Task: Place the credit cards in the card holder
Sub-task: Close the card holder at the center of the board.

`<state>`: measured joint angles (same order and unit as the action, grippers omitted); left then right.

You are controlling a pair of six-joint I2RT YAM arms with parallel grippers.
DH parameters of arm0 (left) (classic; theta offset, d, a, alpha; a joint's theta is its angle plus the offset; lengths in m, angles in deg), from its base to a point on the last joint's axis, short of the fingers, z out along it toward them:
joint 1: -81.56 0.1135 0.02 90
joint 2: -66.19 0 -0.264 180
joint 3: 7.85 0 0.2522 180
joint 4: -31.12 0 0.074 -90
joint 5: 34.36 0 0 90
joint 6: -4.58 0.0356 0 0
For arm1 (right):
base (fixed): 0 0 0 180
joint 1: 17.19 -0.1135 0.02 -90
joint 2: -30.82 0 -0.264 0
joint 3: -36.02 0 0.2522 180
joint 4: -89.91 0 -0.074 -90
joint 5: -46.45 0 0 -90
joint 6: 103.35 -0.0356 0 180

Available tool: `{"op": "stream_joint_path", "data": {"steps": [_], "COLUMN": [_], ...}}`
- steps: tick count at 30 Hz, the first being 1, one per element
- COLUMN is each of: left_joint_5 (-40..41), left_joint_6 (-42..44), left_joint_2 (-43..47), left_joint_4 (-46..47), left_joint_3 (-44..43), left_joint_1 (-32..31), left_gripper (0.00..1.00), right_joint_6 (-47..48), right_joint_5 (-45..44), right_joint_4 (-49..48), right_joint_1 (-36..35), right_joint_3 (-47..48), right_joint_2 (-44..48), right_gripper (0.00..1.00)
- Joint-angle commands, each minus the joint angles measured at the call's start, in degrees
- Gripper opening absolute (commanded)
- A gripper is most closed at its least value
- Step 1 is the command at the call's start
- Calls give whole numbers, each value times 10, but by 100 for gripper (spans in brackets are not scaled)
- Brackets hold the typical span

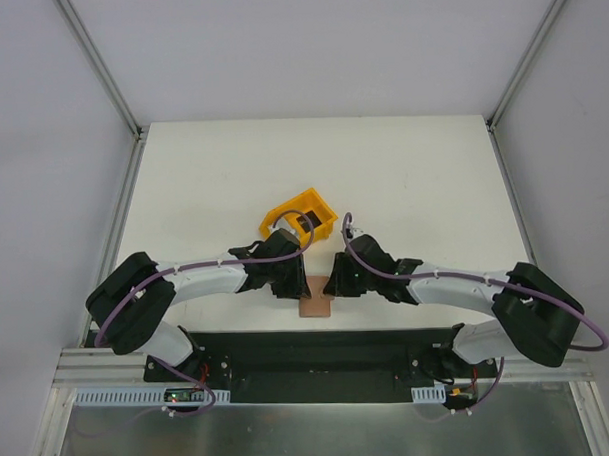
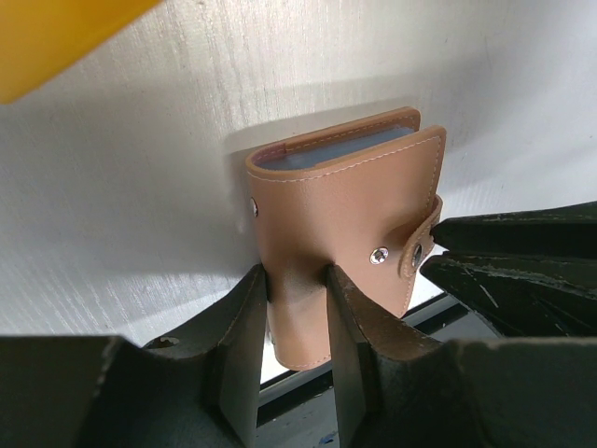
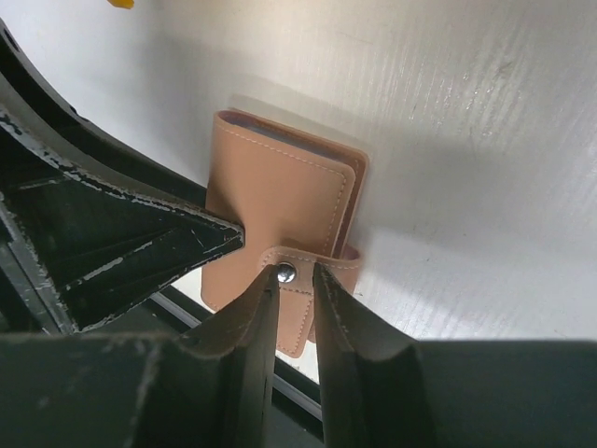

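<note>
The brown card holder [image 1: 315, 306] lies on the white table near the front edge, between my two grippers. My left gripper [image 2: 297, 275] is shut on its left edge, one finger on each face. Grey-blue credit cards [image 2: 326, 149] show as thin edges inside its top opening. In the left wrist view the tab clasp [image 2: 417, 250] at the side stands slightly off the stud. My right gripper [image 3: 297, 271] has its tips on the tab [image 3: 322, 261], a narrow gap apart, with the metal snap [image 3: 285, 273] showing between them. It pinches nothing.
A yellow plastic bin [image 1: 302, 216] with a dark item inside stands just behind the grippers. The black base strip [image 1: 319, 353] runs right below the card holder. The left gripper's dark body [image 3: 121, 252] sits close beside the right gripper's fingers.
</note>
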<state>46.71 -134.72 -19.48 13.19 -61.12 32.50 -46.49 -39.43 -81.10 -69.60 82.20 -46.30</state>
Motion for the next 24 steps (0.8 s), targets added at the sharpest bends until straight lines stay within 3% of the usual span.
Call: {"op": "stream_joint_path", "data": {"steps": [1, 24], "left_joint_5": [3, 5], "left_joint_6": [0, -11], "left_joint_2": [-30, -25], "left_joint_4": [-18, -13], "left_joint_3": [7, 10], "left_joint_1": [-5, -5], "left_gripper": [28, 28], "right_joint_6": [19, 22], "right_joint_5": [10, 30], "right_joint_4": [-16, -8], "right_joint_1": [3, -16], "right_joint_3": [27, 53], "right_joint_2": [-9, -65], "right_gripper": [25, 22]}}
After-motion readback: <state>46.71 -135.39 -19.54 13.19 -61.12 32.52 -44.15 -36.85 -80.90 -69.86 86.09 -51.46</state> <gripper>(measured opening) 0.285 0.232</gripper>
